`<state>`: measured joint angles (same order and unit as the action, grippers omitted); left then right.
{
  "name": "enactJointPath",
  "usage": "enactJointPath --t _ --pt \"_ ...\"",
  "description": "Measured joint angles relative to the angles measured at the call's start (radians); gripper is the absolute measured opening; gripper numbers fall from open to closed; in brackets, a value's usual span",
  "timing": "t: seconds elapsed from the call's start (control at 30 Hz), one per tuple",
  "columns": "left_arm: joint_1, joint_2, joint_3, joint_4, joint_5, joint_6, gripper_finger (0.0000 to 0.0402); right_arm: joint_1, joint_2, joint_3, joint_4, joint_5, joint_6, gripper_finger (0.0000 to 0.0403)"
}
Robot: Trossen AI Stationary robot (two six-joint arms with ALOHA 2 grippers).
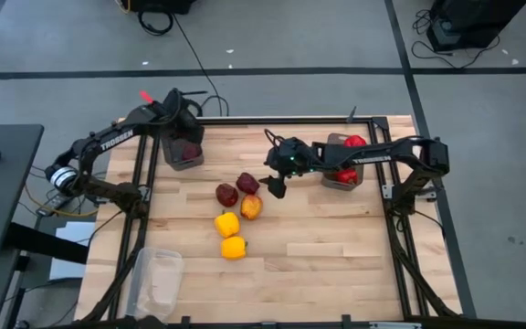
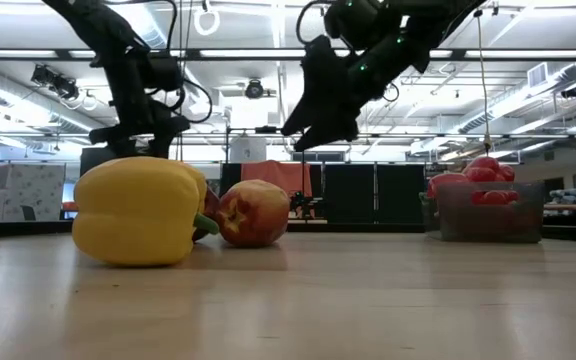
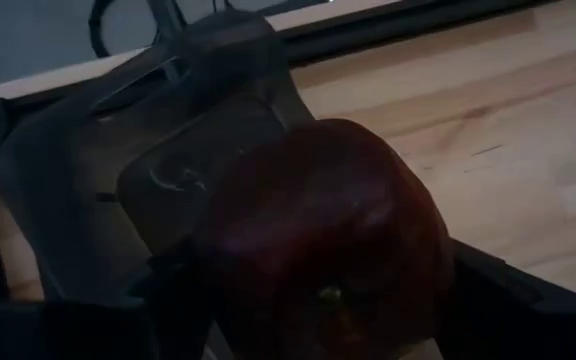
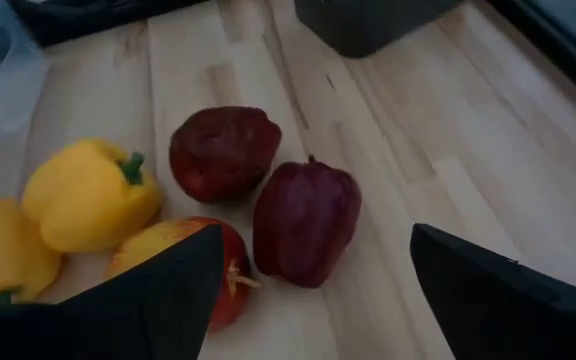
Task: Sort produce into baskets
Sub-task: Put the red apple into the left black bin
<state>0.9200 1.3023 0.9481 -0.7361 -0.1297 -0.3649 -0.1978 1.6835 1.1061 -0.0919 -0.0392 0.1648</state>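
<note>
In the high view, a clear colourless plastic tub (image 1: 157, 281) sits empty at lower left, nearest the table's front edge. Above it, at centre, five loose peppers cluster: two yellow bell peppers (image 1: 233, 247), one orange-yellow pepper with a red blush (image 1: 251, 207) and two dark maroon peppers (image 1: 247, 183), some touching.

The right gripper (image 1: 275, 185) hangs just right of this cluster, clear of the wood in the low view, fingers spread wide and holding nothing. Its wrist view frames the nearer maroon pepper (image 4: 306, 221) between the two fingers, so the pose is judged an approach for a pick.

Farther back, at upper right, a dark grey translucent tub (image 1: 342, 161) holds bright red peppers (image 2: 483, 180); about four show, exact count uncertain. At upper left, the left gripper (image 1: 184, 128) sits over the second dark grey tub (image 1: 184, 151), pinching a dark maroon pepper (image 3: 328, 235) above the tub floor, judged ready for release. Other contents of this tub cannot be told.

Sorting by colour appears roughly half done.
</note>
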Motion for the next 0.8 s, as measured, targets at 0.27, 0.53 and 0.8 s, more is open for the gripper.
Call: enactJointPath --t 0.27,0.53,0.8 --pt "0.015 0.003 0.0 -0.01 -0.001 0.024 0.0383 -0.017 0.082 0.0 0.034 -0.006 0.107 0.0339" --pt "0.002 -0.044 0.0 -0.007 0.088 0.076 0.0374 -0.016 0.182 0.0 0.154 -0.067 0.15 0.0365" --pt "0.001 -0.147 0.001 0.046 0.281 0.177 0.0363 -0.03 0.255 0.005 0.284 -0.069 0.15 0.0392"
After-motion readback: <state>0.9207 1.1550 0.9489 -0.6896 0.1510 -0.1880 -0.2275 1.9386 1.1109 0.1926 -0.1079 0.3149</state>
